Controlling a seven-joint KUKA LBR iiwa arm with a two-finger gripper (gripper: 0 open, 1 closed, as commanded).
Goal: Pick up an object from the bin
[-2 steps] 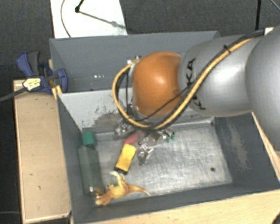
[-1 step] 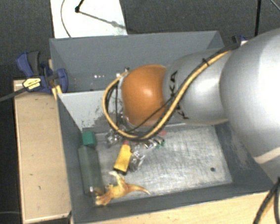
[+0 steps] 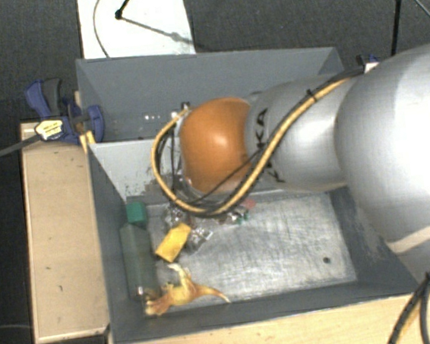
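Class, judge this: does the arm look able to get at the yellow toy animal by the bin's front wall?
Probably yes: the toy animal lies uncovered, nothing on it, and the gripper hangs close by, beside the yellow block.

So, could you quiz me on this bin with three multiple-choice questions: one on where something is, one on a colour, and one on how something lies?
1. Where in the bin is the yellow toy animal?
A) by the near wall, towards the left
B) in the far right corner
C) on the rim

2. What colour is the small block just below the arm's orange cover?
A) blue
B) yellow
C) white

3. How is the dark green bottle placed?
A) standing upright mid-bin
B) lying along the left wall
C) hanging from the arm

Answers: 1 A, it lies at the floor's near left edge; 2 B, the block is plainly yellow; 3 B, its full length runs beside the left wall.
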